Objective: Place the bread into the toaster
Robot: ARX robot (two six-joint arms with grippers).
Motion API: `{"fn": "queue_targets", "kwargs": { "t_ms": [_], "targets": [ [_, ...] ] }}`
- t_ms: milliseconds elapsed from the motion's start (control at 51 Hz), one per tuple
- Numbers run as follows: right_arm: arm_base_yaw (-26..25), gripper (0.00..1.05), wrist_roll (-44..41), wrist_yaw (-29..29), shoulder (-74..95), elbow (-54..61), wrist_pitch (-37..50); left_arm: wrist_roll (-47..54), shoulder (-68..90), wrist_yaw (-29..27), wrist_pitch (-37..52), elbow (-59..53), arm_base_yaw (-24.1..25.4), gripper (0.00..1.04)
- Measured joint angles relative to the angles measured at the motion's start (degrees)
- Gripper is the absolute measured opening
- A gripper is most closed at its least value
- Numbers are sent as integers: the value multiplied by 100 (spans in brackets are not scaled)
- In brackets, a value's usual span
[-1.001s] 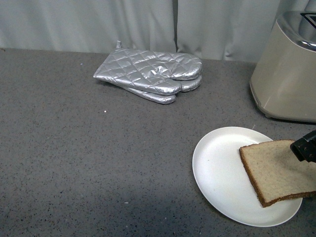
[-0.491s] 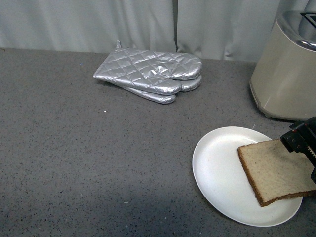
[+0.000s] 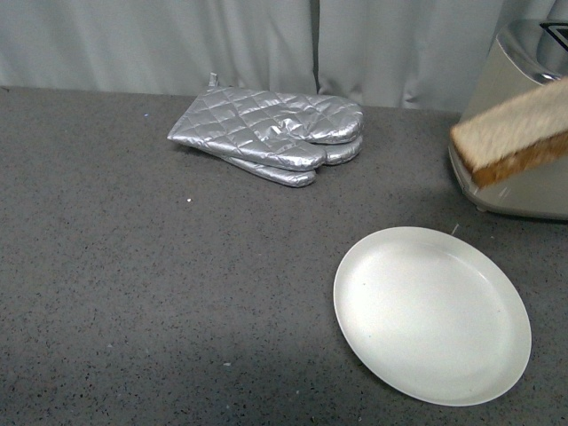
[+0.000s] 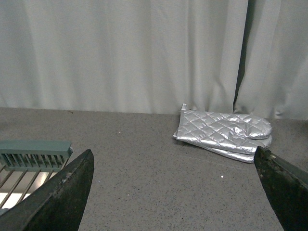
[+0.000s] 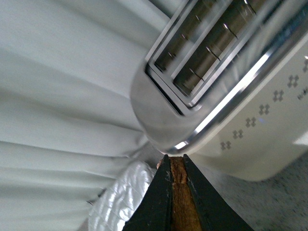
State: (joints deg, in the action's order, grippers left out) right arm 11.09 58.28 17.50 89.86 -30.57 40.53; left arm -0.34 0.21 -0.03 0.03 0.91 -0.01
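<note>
The bread, a light-brown slice with a darker crust, hangs in the air in front of the beige toaster at the right edge of the front view. My right gripper is shut on the bread, whose brown crust shows between the two black fingers. The toaster fills the right wrist view, with its chrome top and dark slots just beyond the fingertips. My left gripper is open over bare counter, nothing between its fingers. Neither arm shows in the front view.
A round white plate lies bare at the front right. Silver quilted oven mitts lie at the back centre, before a pale curtain. A grey-green rack shows at the edge of the left wrist view.
The bread has been lifted off the plate and carried up and back, to the toaster's front. The right gripper has left the front view. The plate has shifted slightly to the left.
</note>
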Motion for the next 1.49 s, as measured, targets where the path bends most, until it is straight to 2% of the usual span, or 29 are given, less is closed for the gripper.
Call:
{"fn": "queue_targets", "kwargs": {
  "t_ms": [118, 373, 471, 1020, 1491],
  "targets": [
    [-221, 3, -284, 557, -459, -448, -848, 0, 0, 0, 0, 0, 0, 98],
    [-782, 3, -1526, 2892, -953, -1775, -1241, 0, 0, 0, 0, 0, 0, 98],
    [-848, 3, -1598, 3147, -608, -1801, -1486, 0, 0, 0, 0, 0, 0, 98],
    [-1268, 3, -1187, 3539, 367, -2295, -2015, 0, 0, 0, 0, 0, 0, 98],
    [-1281, 3, -844, 3648, 955, -2817, -2387, 0, 0, 0, 0, 0, 0, 98]
  ]
}}
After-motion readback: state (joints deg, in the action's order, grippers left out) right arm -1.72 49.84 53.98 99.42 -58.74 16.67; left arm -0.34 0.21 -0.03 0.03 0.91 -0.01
